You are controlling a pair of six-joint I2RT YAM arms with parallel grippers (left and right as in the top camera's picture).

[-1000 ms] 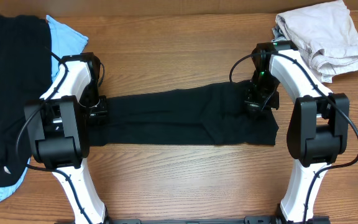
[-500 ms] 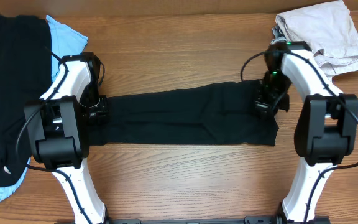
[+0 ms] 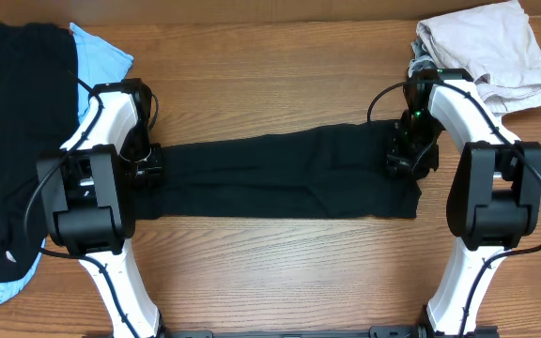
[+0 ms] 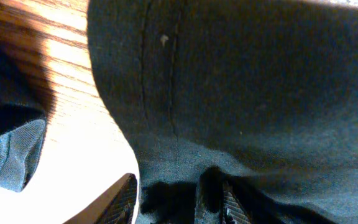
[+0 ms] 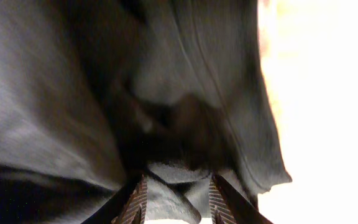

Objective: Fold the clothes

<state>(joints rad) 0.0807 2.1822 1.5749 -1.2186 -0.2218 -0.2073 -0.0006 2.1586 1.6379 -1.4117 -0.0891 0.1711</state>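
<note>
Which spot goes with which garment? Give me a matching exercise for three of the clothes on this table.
Garments:
1. long black garment
2. beige clothes
3. light-blue garment

Places:
A. far right corner
B. far left, partly under another black garment
C. middle, stretched left to right

Pairs: 1-C, 2-A, 3-B

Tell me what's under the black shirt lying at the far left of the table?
A light-blue shirt: it peeks out beside the left black shirt at the top and bottom. Anything more beneath is covered.
</note>
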